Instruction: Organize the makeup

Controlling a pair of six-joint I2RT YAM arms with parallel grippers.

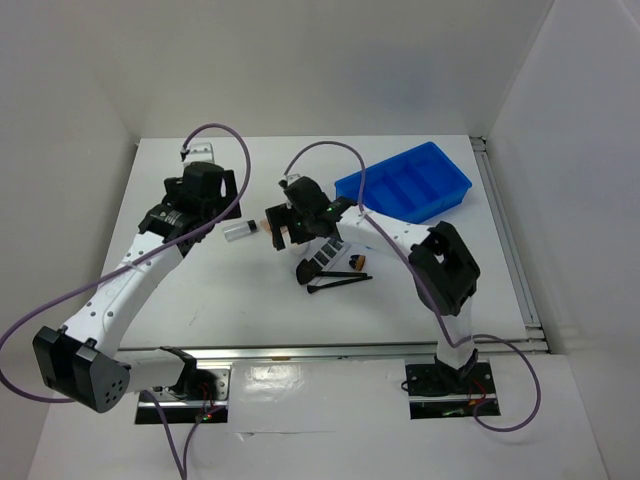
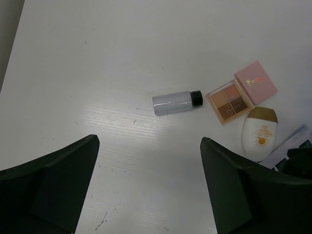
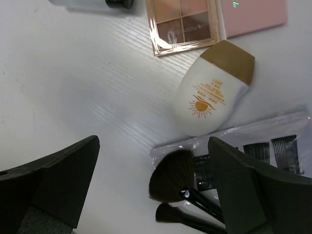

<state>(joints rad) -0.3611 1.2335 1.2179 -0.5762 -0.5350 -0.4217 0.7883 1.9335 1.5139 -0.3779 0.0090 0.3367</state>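
At table centre the makeup lies loose, none visibly in the ridged blue plastic bin at two o'clock; sorting looks barely begun; left gripper and right gripper hover, jaws spread, empty; the glossy cylindrical vial, four o'clock of the left, may roll; next comes a descent onto it, or onto the smooth flattened tube.

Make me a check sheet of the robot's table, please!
Surface: white tabletop, makeup clustered near the middle.
Job's things: clear vial with black cap, open brown eyeshadow palette with pink lid, white tube with tan cap, black brushes, clear packet of dark pins or strips; all outside the blue plastic divided bin.
Clutter: nothing seen.
Grippers: left gripper and right gripper both open, empty, above the makeup.
Cables: purple cables arch over both arms.
Surroundings: plain white walls.
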